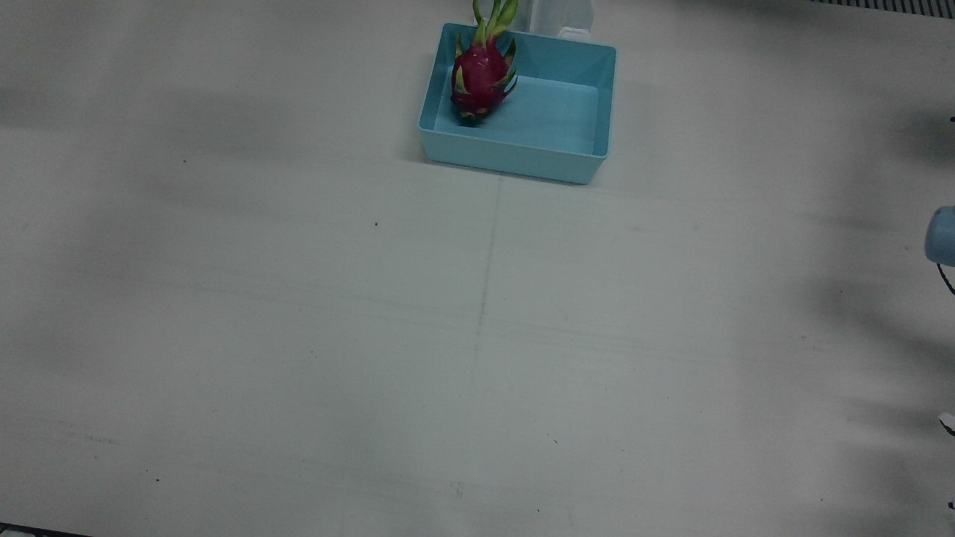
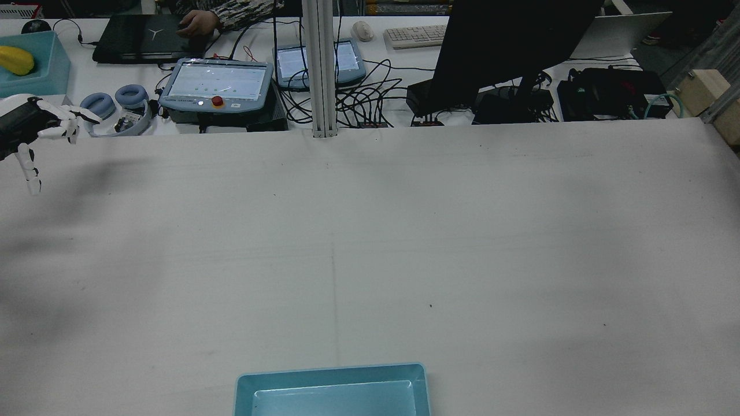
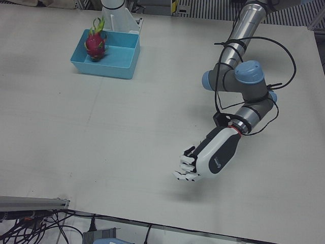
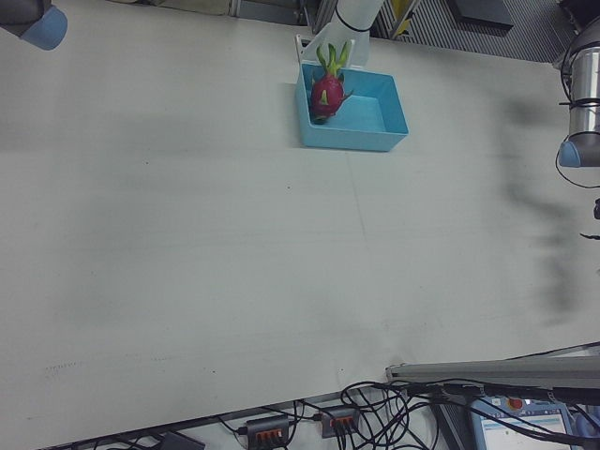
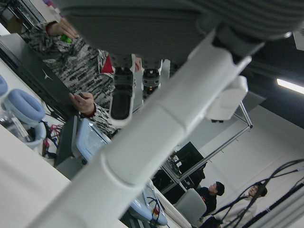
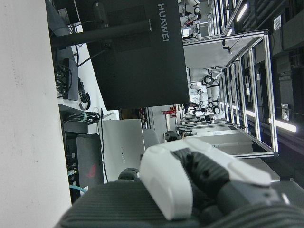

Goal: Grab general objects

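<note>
The rear view cut off the blue tray (image 2: 332, 388) at the bottom edge, so the dragon fruit (image 1: 482, 71) inside it went unseen there. The front view cropped the fruit's leaf tips at the top edge. The right hand (image 6: 190, 175) appeared only in its own camera, too partially to tell its finger state. The left hand (image 3: 195, 165) lay partly outside the rear view's left edge.

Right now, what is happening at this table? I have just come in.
Nothing is being held at this moment. A dragon fruit lies in the blue bin near the robot's side of the table, and no hand is near it. The left hand hovers open above bare table, far from the bin. The right hand shows only in its own camera, seemingly holding nothing; its fingers cannot be judged.
</note>
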You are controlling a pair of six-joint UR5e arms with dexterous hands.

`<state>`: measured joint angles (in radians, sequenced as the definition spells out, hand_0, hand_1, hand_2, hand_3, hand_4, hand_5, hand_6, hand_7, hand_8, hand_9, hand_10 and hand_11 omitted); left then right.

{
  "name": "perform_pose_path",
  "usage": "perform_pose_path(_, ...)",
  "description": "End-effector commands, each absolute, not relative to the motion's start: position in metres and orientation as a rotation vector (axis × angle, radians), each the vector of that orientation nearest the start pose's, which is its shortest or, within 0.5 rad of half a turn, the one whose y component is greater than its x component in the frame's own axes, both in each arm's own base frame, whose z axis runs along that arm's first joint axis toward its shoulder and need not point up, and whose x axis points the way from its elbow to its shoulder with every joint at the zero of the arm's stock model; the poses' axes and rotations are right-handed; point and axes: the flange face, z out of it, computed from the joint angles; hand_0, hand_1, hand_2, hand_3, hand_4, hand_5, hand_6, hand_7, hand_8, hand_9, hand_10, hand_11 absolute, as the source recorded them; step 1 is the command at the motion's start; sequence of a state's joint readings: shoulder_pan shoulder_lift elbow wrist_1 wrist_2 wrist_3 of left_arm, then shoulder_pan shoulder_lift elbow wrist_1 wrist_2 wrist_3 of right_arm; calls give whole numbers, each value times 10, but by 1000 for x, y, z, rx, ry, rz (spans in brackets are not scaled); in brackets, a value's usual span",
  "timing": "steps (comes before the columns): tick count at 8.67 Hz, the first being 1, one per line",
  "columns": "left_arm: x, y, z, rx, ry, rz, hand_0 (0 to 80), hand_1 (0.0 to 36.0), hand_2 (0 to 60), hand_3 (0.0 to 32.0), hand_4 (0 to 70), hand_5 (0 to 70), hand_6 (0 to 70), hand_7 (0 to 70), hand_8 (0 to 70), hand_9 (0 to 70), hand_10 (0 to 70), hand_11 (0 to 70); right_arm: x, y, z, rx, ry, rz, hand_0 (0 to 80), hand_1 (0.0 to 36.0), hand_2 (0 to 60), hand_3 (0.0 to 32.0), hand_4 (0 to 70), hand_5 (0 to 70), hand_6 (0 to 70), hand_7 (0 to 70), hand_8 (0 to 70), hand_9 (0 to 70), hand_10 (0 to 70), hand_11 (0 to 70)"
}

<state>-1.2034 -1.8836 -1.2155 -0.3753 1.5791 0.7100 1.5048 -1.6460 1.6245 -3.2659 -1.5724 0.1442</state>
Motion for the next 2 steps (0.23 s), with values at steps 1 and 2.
perform_pose_path(1, 54, -608, 735, 512, 2078, -1535, 800, 360, 600, 0, 699, 700, 700, 700, 177, 188, 379, 569, 104, -452, 708, 213, 2005, -2332, 0, 0, 0, 0, 0, 0, 0, 0, 0, 0, 0, 0)
perform_pose_path(2, 49, -603, 743, 532, 2073, -1541, 800, 360, 600, 0, 683, 700, 700, 700, 199, 219, 423, 629, 104, -452, 708, 213, 2005, -2332, 0, 0, 0, 0, 0, 0, 0, 0, 0, 0, 0, 0)
